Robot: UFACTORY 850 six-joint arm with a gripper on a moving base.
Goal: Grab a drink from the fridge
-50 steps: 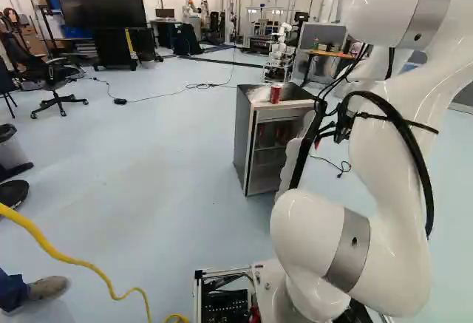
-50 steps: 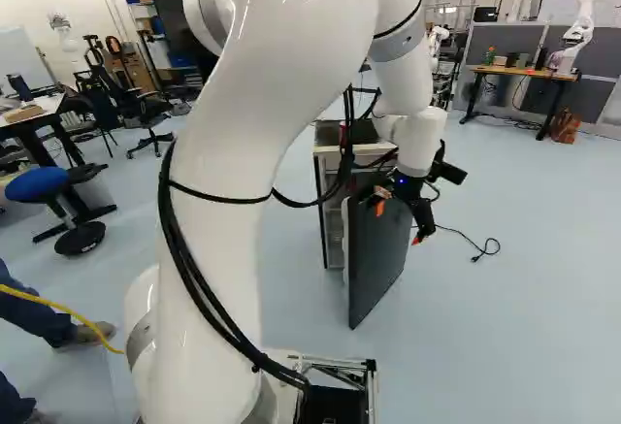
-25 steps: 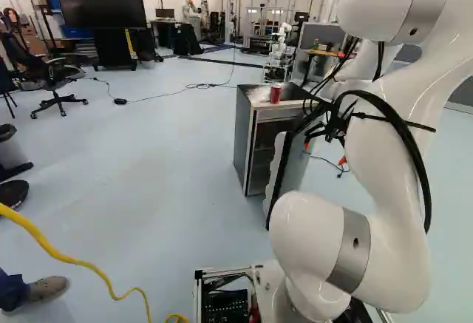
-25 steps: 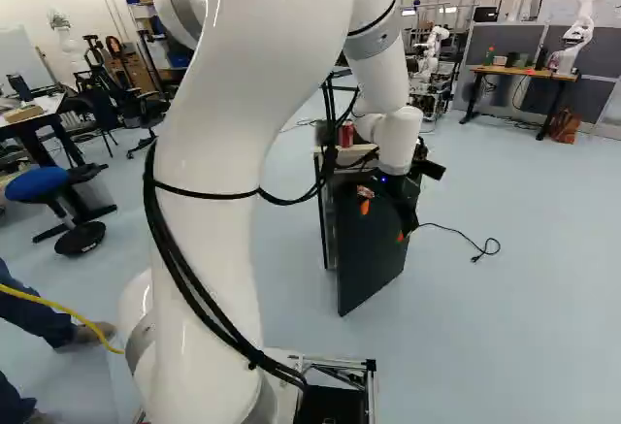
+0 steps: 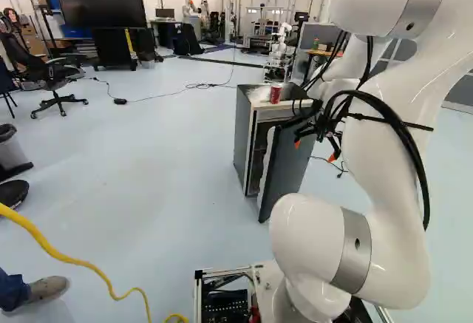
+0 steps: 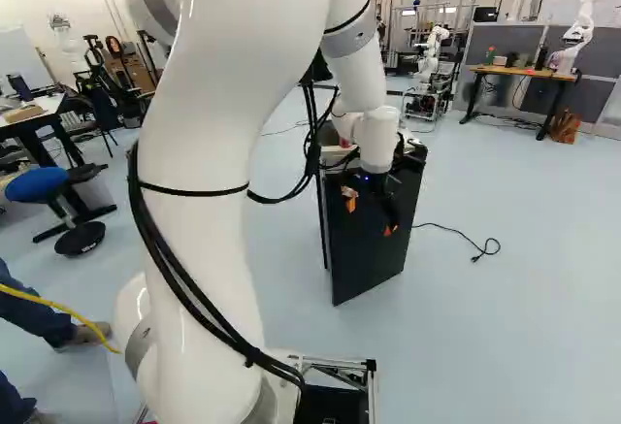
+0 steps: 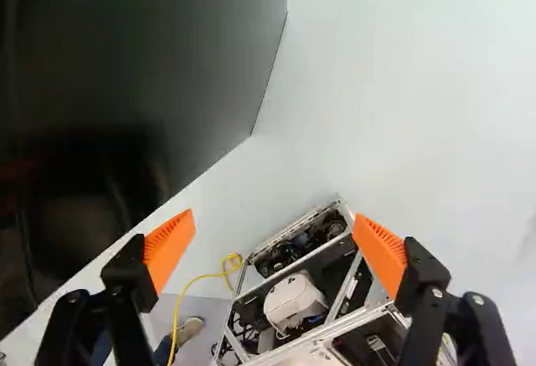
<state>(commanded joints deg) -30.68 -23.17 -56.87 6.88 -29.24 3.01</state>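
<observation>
Black fridge door (image 6: 364, 264) ajar; fingers (image 6: 350, 204) spread near it.

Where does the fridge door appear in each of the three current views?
Left base view: the fridge door is right of the middle, partly open.
Right base view: just right of the middle.
Wrist view: ahead of the claw, off to one side.
Shared landmark: the yellow cable.
</observation>
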